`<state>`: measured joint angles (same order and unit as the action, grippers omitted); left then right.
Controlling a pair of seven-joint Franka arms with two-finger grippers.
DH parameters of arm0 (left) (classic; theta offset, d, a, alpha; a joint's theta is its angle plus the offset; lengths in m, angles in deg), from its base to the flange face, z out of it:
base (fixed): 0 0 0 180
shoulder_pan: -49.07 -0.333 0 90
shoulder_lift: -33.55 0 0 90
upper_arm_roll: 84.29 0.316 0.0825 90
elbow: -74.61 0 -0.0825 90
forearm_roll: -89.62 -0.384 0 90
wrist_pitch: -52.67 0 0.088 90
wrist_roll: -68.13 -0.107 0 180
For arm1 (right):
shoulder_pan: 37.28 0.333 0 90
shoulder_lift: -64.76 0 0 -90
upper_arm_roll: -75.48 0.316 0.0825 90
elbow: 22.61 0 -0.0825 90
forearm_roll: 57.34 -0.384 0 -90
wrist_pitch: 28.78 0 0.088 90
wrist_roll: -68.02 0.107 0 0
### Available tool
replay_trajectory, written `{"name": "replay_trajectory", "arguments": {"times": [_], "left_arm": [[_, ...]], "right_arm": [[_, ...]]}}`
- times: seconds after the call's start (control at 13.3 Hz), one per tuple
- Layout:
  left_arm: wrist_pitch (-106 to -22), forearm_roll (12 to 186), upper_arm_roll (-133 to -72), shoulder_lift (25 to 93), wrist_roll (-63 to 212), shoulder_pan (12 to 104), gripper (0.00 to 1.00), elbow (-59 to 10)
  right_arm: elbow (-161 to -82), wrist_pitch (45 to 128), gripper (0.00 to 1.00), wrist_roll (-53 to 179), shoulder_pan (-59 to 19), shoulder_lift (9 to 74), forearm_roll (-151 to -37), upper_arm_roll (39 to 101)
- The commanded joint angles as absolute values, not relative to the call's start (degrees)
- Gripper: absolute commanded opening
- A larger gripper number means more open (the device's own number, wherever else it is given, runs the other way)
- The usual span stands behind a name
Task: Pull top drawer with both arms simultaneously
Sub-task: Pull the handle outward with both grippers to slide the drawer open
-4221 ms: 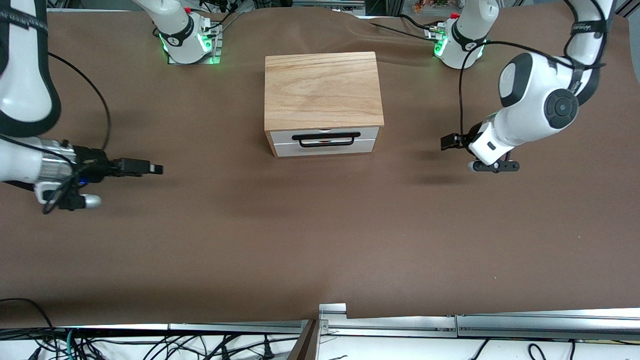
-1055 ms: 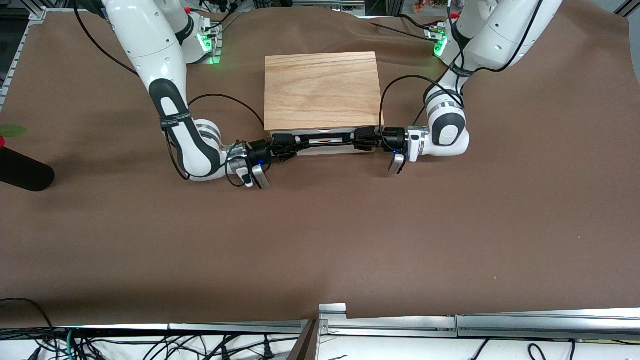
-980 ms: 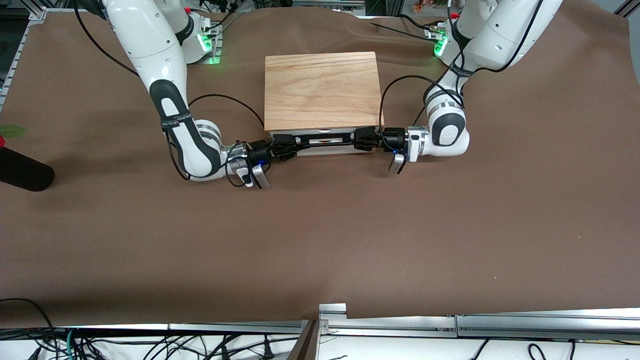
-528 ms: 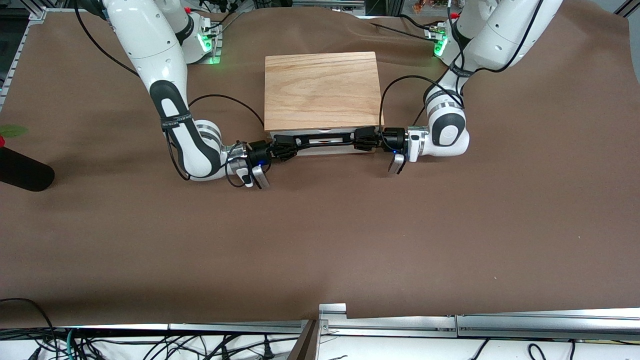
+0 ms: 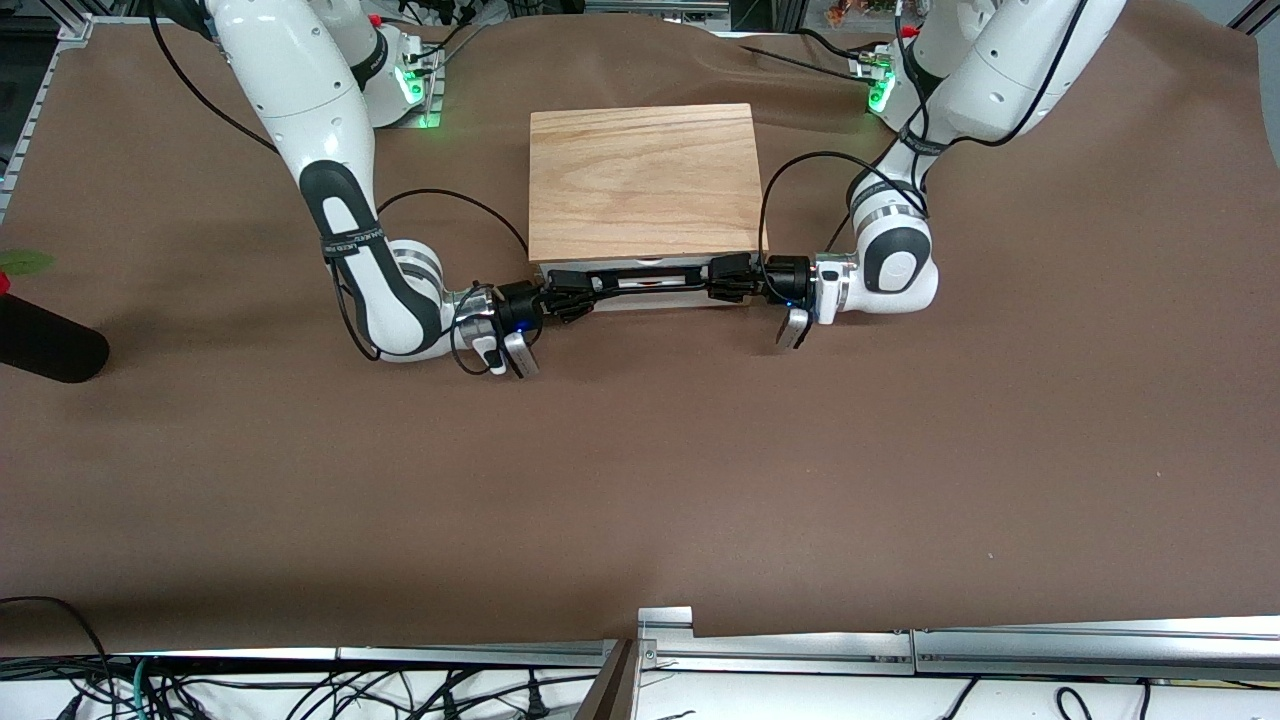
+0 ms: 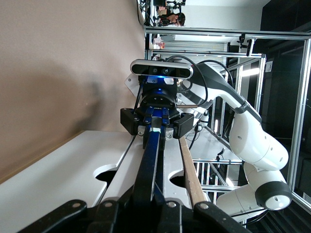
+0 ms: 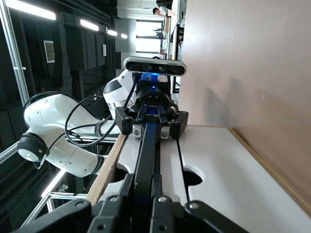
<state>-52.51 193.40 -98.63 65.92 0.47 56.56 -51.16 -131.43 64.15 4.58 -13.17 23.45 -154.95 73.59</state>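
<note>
The top drawer (image 5: 640, 270) sits closed in the light-oak cabinet (image 5: 645, 180), its white front under the cabinet top's edge. Its black wire handle (image 5: 650, 281) runs across the front. My right gripper (image 5: 590, 286) is shut on the handle's end toward the right arm's side. My left gripper (image 5: 716, 278) is shut on the other end. In the left wrist view my left gripper (image 6: 146, 206) clamps the handle (image 6: 151, 160) beside the drawer front (image 6: 172, 162). In the right wrist view my right gripper (image 7: 146, 199) clamps the handle (image 7: 148, 150) beside the drawer front (image 7: 130, 151).
A plain white panel (image 5: 650, 299) lies below the top drawer. A dark rounded object (image 5: 40, 348) lies at the table's edge at the right arm's end. Brown table cloth (image 5: 640, 470) stretches open in front of the cabinet. Metal rails (image 5: 900, 645) line the edge nearest the front camera.
Both arms came in from the table's ends to the handle. Over the last second the right gripper's fingers closed on the bar. The drawer has not moved.
</note>
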Motion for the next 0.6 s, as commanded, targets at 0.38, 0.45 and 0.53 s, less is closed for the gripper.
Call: {"name": "replay_trajectory", "arguments": {"times": [0.38, 0.45, 0.53], "left_arm": [[-53.2, 191.4, -96.7, 71.5, 4.7, 56.7, 0.0, -45.8], [-53.2, 191.3, -96.6, 71.4, 5.6, 56.6, 0.0, -45.4], [-53.2, 190.4, -96.1, 71.5, 6.9, 56.7, 0.0, -44.7]], "right_arm": [[-124.7, 64.1, 0.11, 3.6, -14.7, 19.6, -158.1, 73.1], [-124.0, 64.0, 0.1, 4.2, -15.0, 19.4, -158.3, 73.1], [-123.5, 64.1, 0.1, 5.3, -15.4, 19.4, -158.3, 73.1]]}}
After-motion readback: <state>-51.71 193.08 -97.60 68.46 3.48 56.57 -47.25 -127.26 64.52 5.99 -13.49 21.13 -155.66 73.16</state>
